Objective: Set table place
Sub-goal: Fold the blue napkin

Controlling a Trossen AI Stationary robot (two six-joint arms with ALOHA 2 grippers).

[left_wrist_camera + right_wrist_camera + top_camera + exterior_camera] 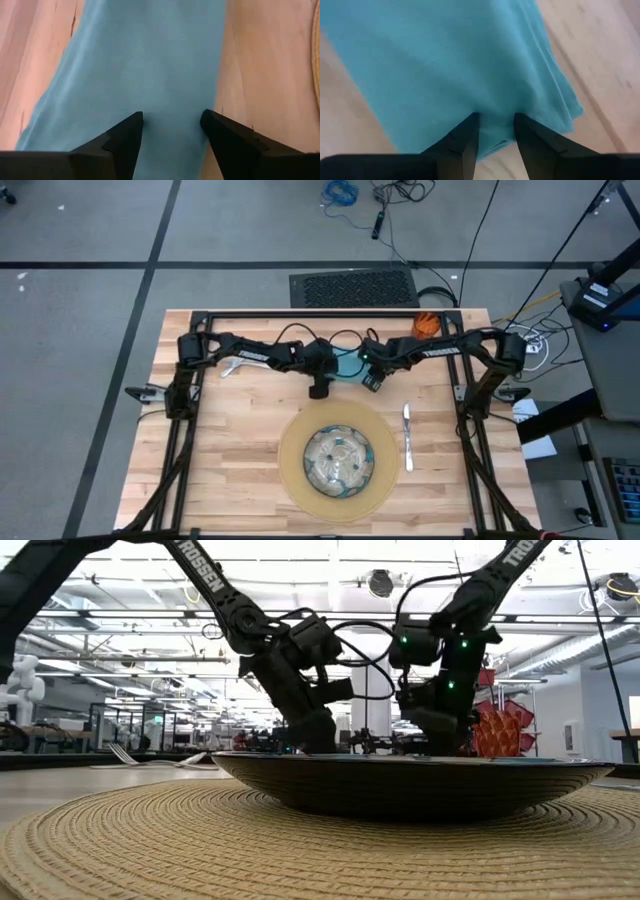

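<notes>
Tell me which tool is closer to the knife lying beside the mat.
Right. The right tool is down on the teal napkin, just up-table of the knife. The left tool works the napkin's far side, farther off.

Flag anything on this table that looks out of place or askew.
The fork lies slanted at the far left, well away from the mat. The orange cup sits at the far edge. The napkin is beyond the mat, under both hands. Nothing looks spilled or damaged.
</notes>
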